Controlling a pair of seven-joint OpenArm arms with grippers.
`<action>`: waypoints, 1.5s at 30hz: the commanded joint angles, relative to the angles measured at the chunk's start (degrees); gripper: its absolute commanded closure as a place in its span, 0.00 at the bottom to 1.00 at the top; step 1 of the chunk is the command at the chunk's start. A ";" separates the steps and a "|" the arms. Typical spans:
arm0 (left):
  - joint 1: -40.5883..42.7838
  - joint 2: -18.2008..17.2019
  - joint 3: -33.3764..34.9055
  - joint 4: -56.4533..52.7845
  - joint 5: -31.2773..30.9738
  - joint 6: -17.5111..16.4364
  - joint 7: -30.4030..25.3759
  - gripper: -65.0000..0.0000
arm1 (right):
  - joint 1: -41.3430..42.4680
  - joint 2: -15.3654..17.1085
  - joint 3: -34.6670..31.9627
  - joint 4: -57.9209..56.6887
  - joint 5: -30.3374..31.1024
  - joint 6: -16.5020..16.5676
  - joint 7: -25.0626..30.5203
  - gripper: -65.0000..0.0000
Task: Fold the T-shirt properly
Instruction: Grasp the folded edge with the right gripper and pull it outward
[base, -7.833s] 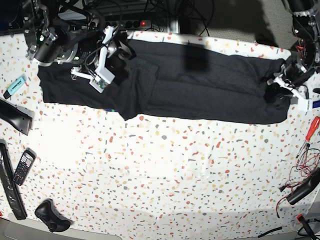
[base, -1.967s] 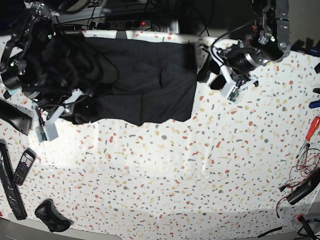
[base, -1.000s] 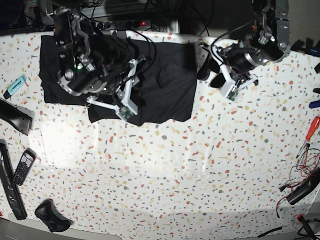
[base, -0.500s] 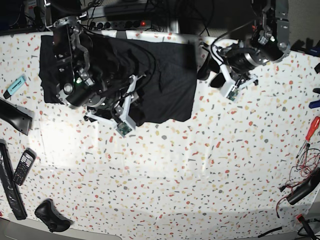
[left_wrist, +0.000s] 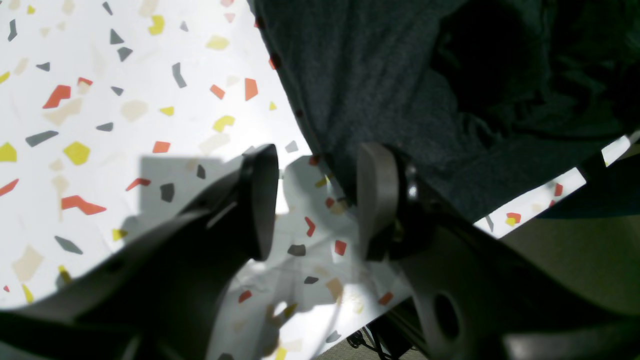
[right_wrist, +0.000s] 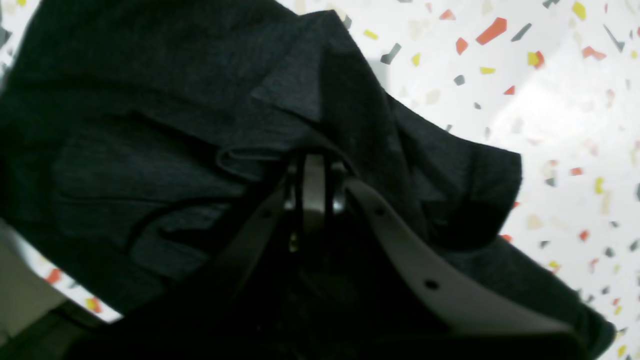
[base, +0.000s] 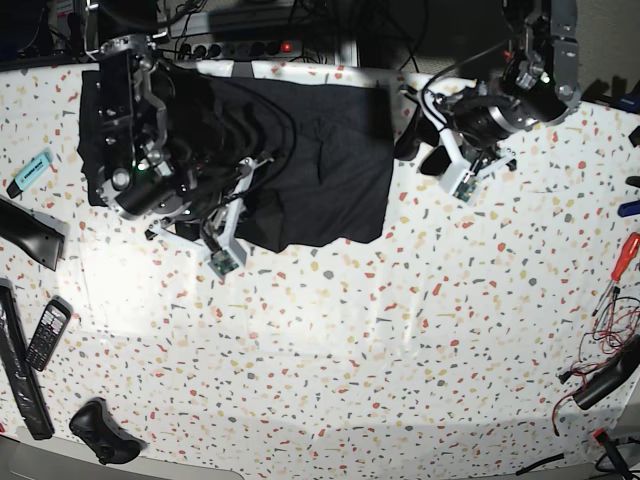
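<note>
One fold looks done — the T-shirt (base: 320, 170) lies doubled at the table's (base: 400, 330) far side. Our right end effector (right_wrist: 314, 172) pinches its near edge; our left end effector (left_wrist: 315, 200) hangs wide, empty. More folds remain.

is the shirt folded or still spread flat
Partly folded: the shirt lies doubled into a compact block, and the right hand is shut on a bunched fold.

Black T-shirt (base: 330, 170) on white, red-yellow-grey speckled table (base: 400, 340)
</note>
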 joint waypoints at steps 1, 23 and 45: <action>-0.44 -0.17 -0.11 1.07 -0.70 -0.04 -0.96 0.62 | 0.90 0.22 1.01 0.92 0.09 -0.70 0.79 1.00; -0.42 -0.15 -0.09 1.07 -0.74 -0.04 -1.73 0.62 | -2.56 0.39 17.16 1.57 18.01 4.15 0.55 0.66; -0.42 -0.15 -0.09 1.07 -0.74 -0.02 0.39 0.62 | 1.75 4.02 -4.50 -3.21 2.93 3.80 0.79 0.64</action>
